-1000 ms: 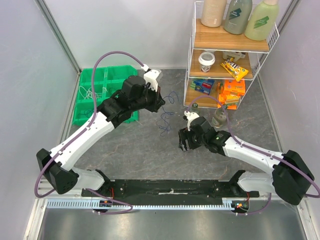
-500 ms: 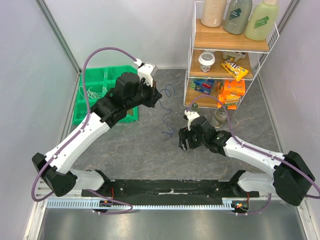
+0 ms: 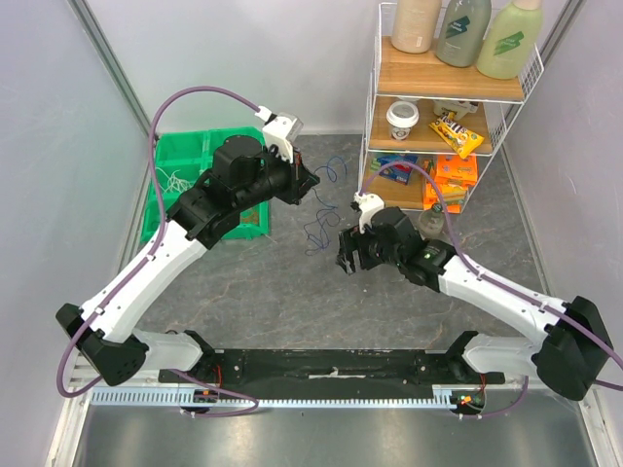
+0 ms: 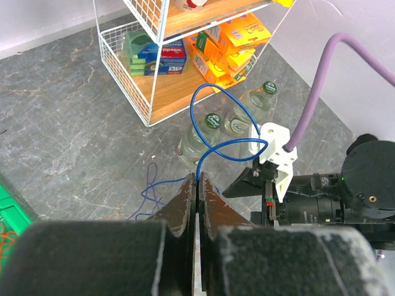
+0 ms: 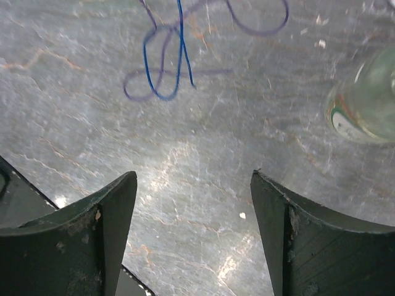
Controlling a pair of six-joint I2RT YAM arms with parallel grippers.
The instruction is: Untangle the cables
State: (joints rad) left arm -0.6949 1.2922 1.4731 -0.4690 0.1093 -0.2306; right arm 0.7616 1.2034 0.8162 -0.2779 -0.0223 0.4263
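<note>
While the left tool (image 4: 196, 185) holds a blue cable (image 5: 179, 37) clamped between closed fingers, raised toward 12 o'clock, the cable's lower loops trail to the table (image 3: 292, 302). Right tool (image 5: 192, 185): spread wide, empty, at 4 o'clock of those loops. Step: drawing out one strand. Next, probably: right tool rises to the cable near the left tool and closes.

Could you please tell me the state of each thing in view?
left pincer: shut on blue cable
right pincer: open, empty
blue cable: hanging in loops from left pincer
green bin: holding white cables
bottles: upright, capped
</note>
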